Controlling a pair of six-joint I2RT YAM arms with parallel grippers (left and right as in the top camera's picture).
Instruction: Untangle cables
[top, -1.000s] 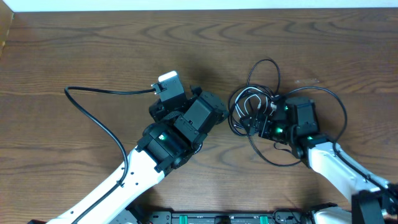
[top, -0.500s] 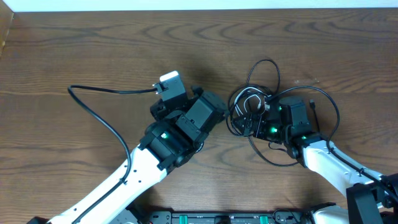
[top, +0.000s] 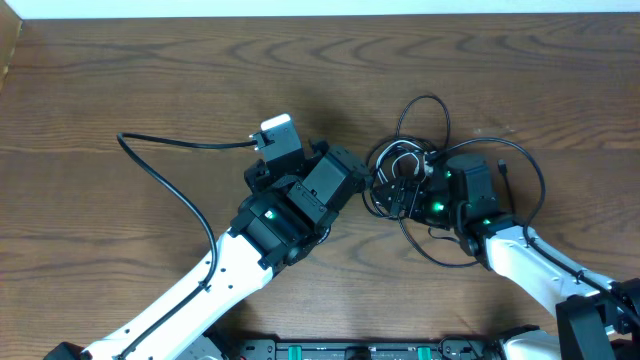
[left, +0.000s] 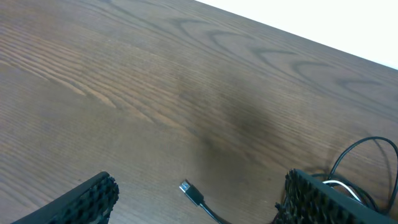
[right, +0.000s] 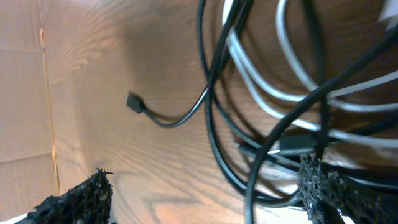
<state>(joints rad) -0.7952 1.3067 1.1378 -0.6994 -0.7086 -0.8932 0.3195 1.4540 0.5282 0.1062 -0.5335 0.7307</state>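
Note:
The cables lie in one tangle (top: 405, 165) right of the table's middle: the black cable (top: 425, 100) loops out toward the back, and the white cable (top: 400, 152) coils inside it. My right gripper (top: 402, 195) is open and low over the tangle's near side. In the right wrist view, black cable (right: 214, 81) and white cable (right: 292, 74) strands cross, and one black strand runs down between the spread fingers (right: 81, 199). My left gripper (left: 199, 205) is open just left of the tangle, with the black cable's USB plug (left: 191, 191) lying free on the table below.
A thicker black arm wire (top: 170, 195) curves from the left wrist's camera across the left of the table. Another black wire (top: 542, 185) arcs round the right arm. The table's back edge (top: 320, 16) runs along the top.
My right gripper has slid left onto the tangle. The left arm has crept slightly right toward it, dragging its arm wire along.

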